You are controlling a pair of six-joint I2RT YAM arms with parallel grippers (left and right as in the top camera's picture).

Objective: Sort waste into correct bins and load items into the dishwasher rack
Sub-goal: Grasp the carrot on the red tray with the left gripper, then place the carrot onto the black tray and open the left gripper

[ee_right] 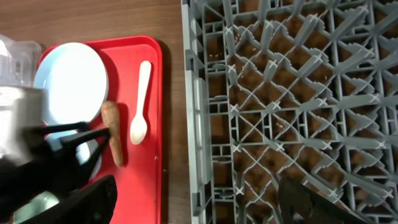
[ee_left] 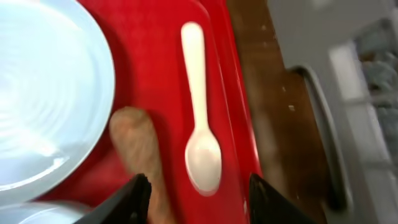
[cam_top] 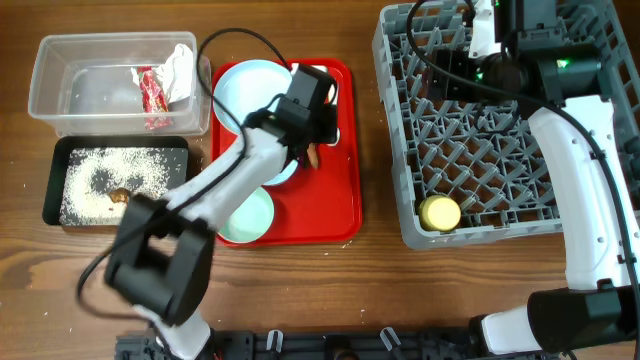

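The pale green bowl [cam_top: 247, 215] sits at the near edge of the red tray [cam_top: 340, 190]. The left claw [ee_left: 199, 202] hangs open and empty over the carrot piece [ee_left: 137, 146] and white spoon [ee_left: 200, 124], which lie beside the plate [ee_left: 50, 93]. The yellow cup [cam_top: 440, 212] stands in the rack [cam_top: 480, 130]. The right claw [ee_right: 199, 205] is spread wide and empty above the rack's far end.

Overhead, the left arm [cam_top: 230, 170] covers a small part of the plate [cam_top: 243, 85] and part of the green bowl [cam_top: 250, 220] (centre-left of frame). In the left wrist view the rack [ee_left: 373, 93] is blurred at right.
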